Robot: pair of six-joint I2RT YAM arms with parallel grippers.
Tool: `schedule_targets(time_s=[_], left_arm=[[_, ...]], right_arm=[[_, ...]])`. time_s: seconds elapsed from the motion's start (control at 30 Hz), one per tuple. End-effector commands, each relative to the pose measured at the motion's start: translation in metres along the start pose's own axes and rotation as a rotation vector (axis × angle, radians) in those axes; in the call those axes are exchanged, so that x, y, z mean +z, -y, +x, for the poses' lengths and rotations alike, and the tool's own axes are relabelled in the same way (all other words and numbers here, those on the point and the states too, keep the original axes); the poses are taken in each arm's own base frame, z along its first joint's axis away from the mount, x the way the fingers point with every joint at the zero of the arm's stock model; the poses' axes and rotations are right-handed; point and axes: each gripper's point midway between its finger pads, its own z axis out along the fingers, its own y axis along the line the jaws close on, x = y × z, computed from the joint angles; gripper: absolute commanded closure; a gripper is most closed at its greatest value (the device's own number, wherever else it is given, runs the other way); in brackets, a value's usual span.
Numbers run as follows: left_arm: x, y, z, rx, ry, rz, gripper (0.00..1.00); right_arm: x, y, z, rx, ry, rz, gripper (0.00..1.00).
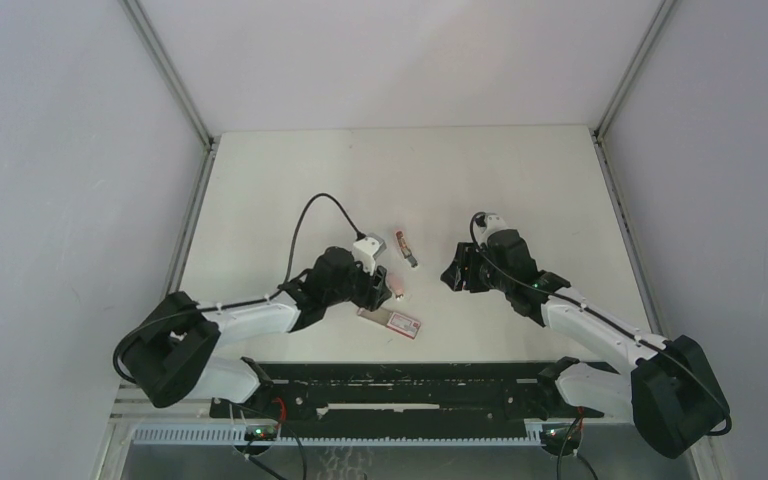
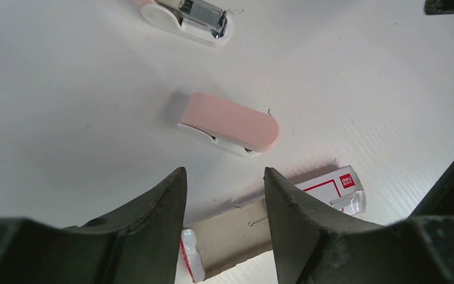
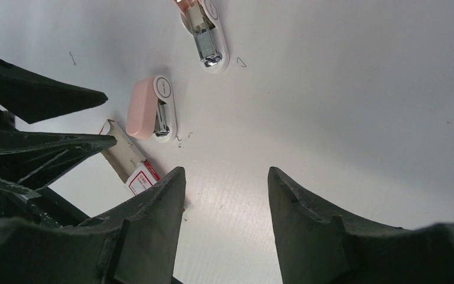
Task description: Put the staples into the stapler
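Overhead: staple box point(image 1: 392, 320) flat on table point(image 1: 290, 180), mid-table, just near of closed pink stapler point(image 1: 397, 292); open stapler point(image 1: 406, 248) with bare metal magazine farther back. Left wrist: left gripper point(image 2: 224, 177) fingers apart, holding nothing, over the box's slid-out tan tray point(image 2: 230, 236). Right wrist: right gripper point(image 3: 224, 177) spread wide, empty, over the table right of both staplers; a few loose staples point(image 3: 184, 137) lie near pink stapler.
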Motion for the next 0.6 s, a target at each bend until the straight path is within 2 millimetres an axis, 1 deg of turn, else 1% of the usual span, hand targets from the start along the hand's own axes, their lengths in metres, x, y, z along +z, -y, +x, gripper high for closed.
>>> schedule_targets(time_s=[0.0,0.17,0.33,0.57], left_arm=[[0.010,0.005,0.005,-0.069,-0.008,-0.029,0.47],[0.019,0.005,0.008,-0.069,-0.028,-0.055,0.56],[0.026,0.005,0.011,-0.063,-0.047,-0.064,0.62],[0.041,0.015,0.015,-0.044,-0.077,-0.047,0.64]], right_arm=[[-0.002,-0.007,-0.011,0.007,0.043,-0.029,0.47],[-0.006,-0.006,-0.012,0.001,0.049,-0.021,0.47],[-0.007,-0.007,-0.014,0.000,0.057,-0.024,0.47],[-0.006,-0.008,-0.013,0.004,0.055,-0.030,0.47]])
